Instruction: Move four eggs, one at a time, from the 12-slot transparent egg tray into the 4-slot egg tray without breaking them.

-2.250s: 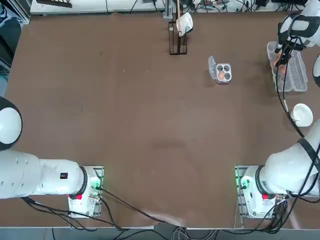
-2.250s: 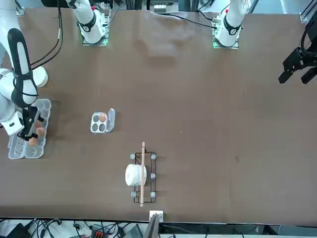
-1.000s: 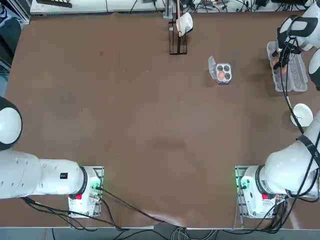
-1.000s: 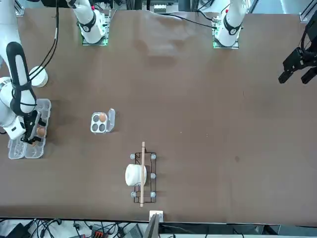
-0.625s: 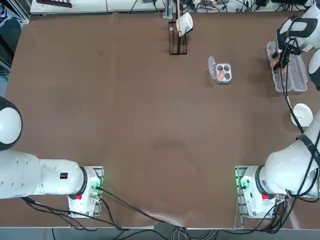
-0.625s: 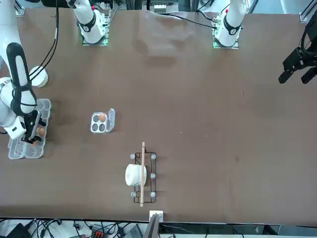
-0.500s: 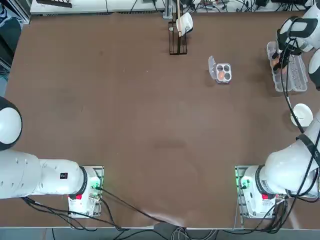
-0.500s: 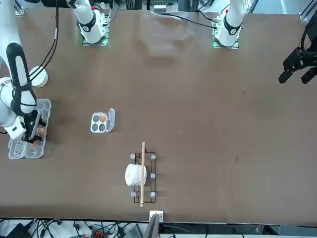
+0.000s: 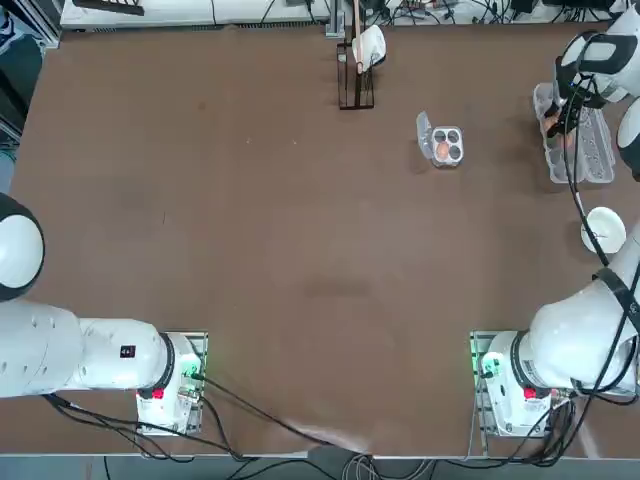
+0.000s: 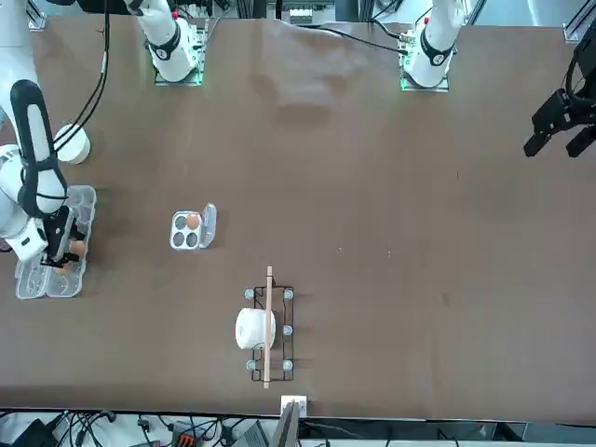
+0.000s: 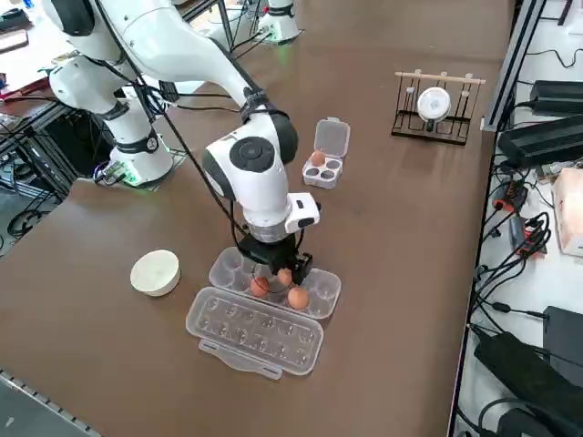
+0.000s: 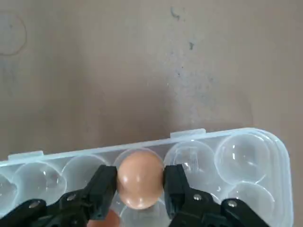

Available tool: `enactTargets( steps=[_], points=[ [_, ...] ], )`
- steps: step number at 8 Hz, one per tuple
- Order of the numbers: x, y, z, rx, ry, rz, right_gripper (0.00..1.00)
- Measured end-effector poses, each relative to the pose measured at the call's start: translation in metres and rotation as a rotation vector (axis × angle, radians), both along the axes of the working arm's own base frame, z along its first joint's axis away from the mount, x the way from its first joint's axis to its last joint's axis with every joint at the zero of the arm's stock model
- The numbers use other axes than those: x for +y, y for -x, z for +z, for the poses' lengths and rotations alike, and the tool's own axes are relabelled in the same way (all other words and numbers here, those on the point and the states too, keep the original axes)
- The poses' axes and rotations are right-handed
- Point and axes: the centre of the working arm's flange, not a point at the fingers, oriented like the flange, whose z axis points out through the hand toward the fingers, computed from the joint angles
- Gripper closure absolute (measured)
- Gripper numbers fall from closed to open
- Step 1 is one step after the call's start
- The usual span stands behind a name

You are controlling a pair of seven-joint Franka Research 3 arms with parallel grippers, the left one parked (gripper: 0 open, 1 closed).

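The right claw (image 12: pixel 140 185) pinches an egg (image 12: pixel 140 178) between its two fingers, over a cup of the long carton (image 12: pixel 246 156) directly beneath it. The shell looks light, smooth and brittle; a gentle squeeze across its widest middle seems safest.

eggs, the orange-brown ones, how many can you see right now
4. One orange-brown egg sits in the small square four-cup tray; three are at the long clear carton, one gripped by the right gripper. None looks hidden.
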Motion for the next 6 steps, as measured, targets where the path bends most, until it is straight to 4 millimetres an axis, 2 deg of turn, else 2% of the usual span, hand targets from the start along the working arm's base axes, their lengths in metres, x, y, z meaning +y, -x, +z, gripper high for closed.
enactTargets(
  steps=[4, 6],
  points=[
    [-0.004, 0.001, 0.001, -0.009, -0.017, -0.021, 0.42],
    [-0.001, -0.001, 0.020, -0.001, -0.039, -0.064, 0.42]
  ],
)
